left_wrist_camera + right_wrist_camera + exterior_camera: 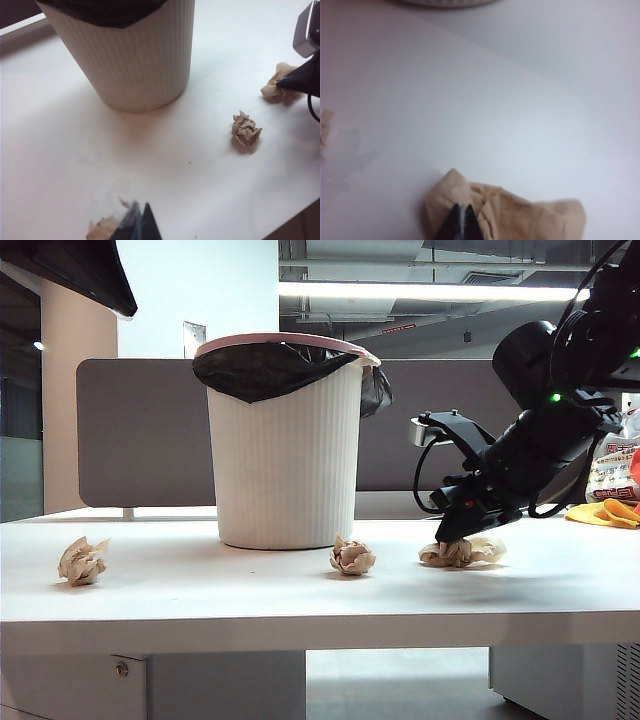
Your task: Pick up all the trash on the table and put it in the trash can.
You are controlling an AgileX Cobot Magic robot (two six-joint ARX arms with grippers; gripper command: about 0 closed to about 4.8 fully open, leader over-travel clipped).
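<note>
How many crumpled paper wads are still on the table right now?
3. One wad lies left of the trash can, one just in front of it, and one to the right under the right gripper.

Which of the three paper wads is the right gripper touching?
The rightmost wad: the right gripper is shut on it. The middle wad and left wad lie free on the table.
</note>
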